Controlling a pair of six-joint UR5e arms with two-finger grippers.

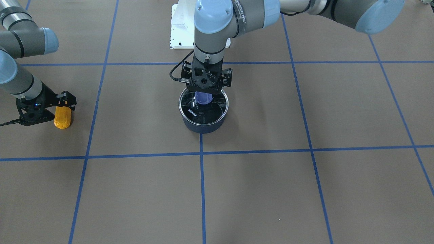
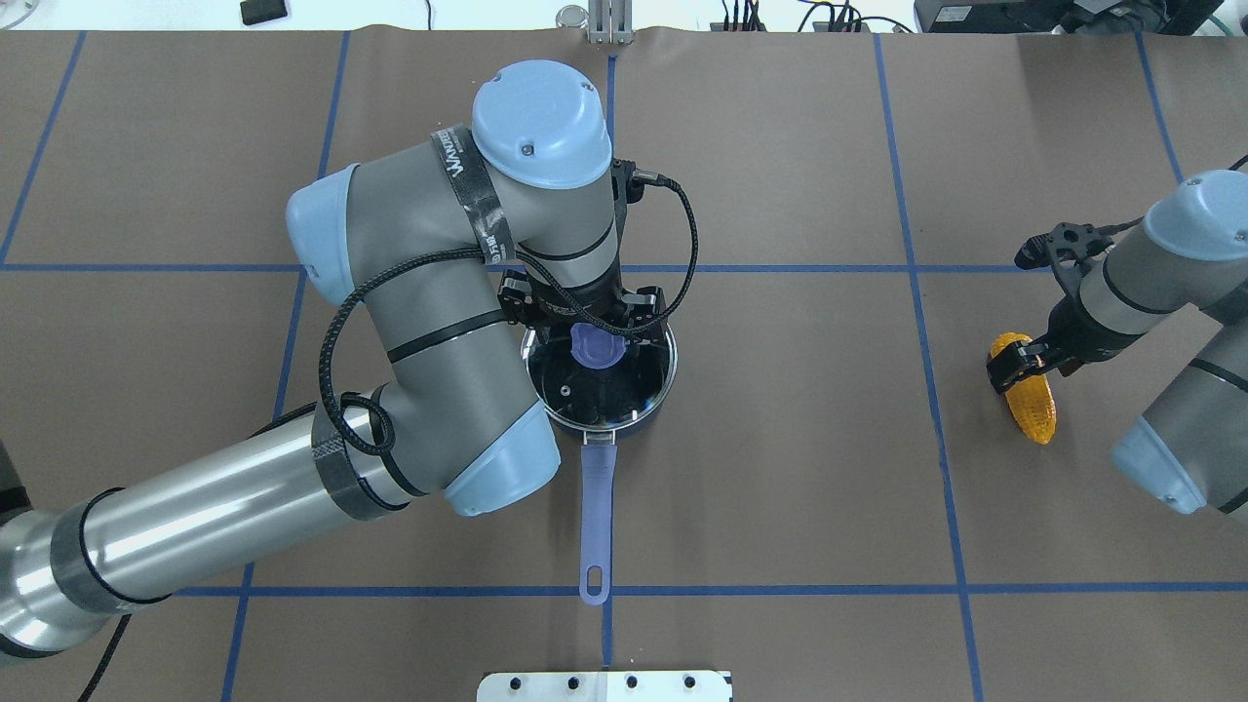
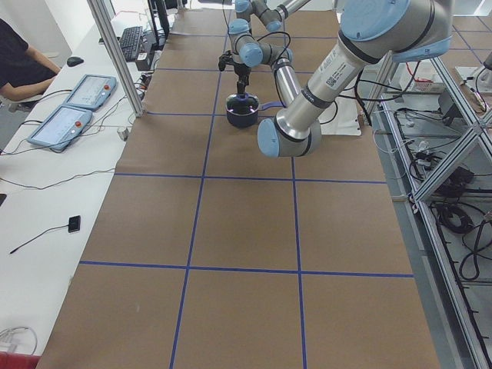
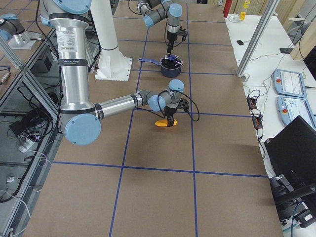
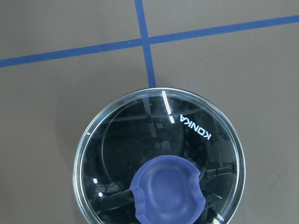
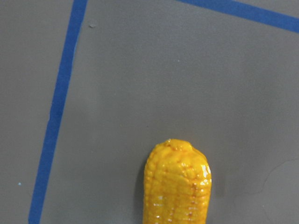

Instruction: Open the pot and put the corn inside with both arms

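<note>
The dark navy pot (image 1: pixel 203 126) stands at the table's middle with its glass KONKA lid (image 1: pixel 198 113) on, and its lavender handle (image 2: pixel 597 507) points toward the robot. My left gripper (image 1: pixel 203 95) hangs straight over the lid's blue knob (image 2: pixel 595 348), open, with the fingers still a little above it. The left wrist view shows the lid (image 5: pixel 140 140) and knob (image 5: pixel 167 191) right below. The yellow-orange corn (image 1: pixel 62 118) lies flat on the table at the robot's right. My right gripper (image 1: pixel 64 105) is down over the corn's (image 2: pixel 1033 409) near end, open, with fingers either side. The right wrist view shows the corn's tip (image 6: pixel 177 186).
The white base plate (image 1: pixel 179 30) sits behind the pot at the robot's edge. Blue tape lines (image 1: pixel 201 189) grid the brown table. An operator (image 3: pixel 19 61) and control pendants (image 3: pixel 69 115) are at a side bench, off the table.
</note>
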